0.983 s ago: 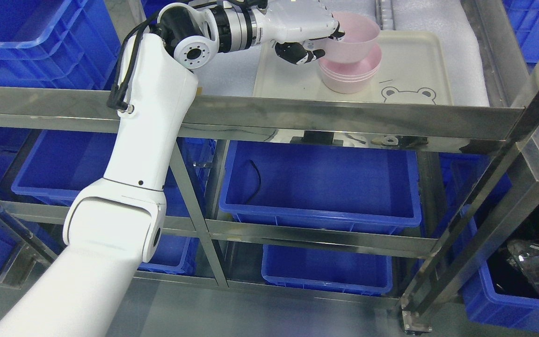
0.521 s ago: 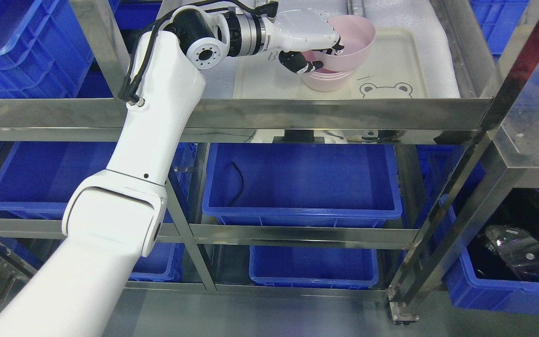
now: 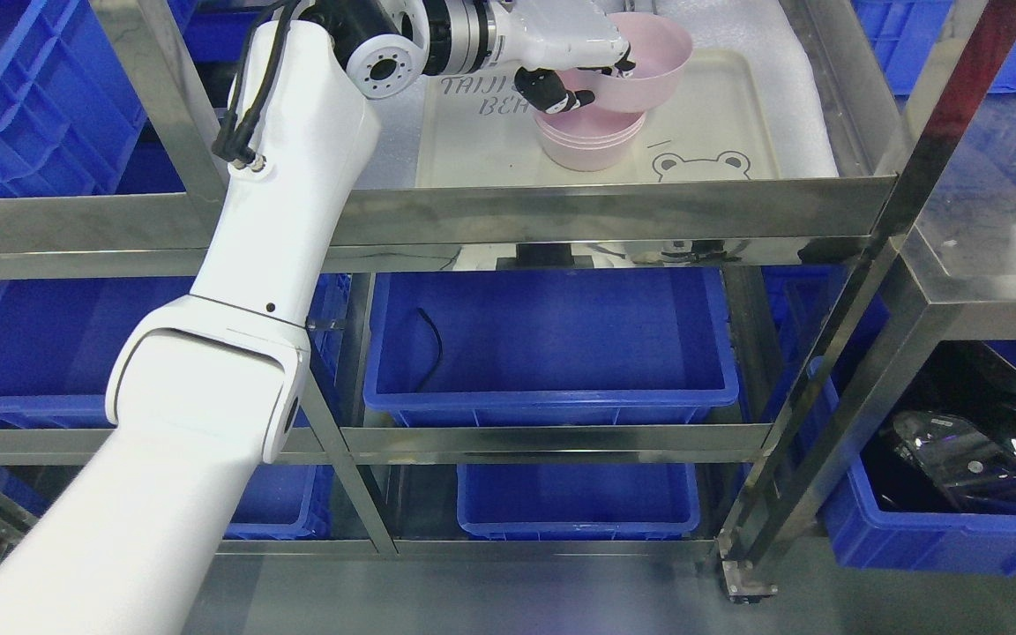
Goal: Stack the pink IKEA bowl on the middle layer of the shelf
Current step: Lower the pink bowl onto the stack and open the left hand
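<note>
Since a second ago, the pale pink bowl, clamped by the left hand, has been moved a little to the right, above the pink stack on the tray.

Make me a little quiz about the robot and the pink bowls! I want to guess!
1. True or false: the left hand is holding a pink bowl.
2. What is the stack of pink bowls standing on? A) a blue bin B) a cream tray C) the floor
3. Fill in: the animal face drawn on the tray looks like a ____.

Key: 1. True, its fingers grip the bowl's rim. 2. B. 3. Bear.
</note>
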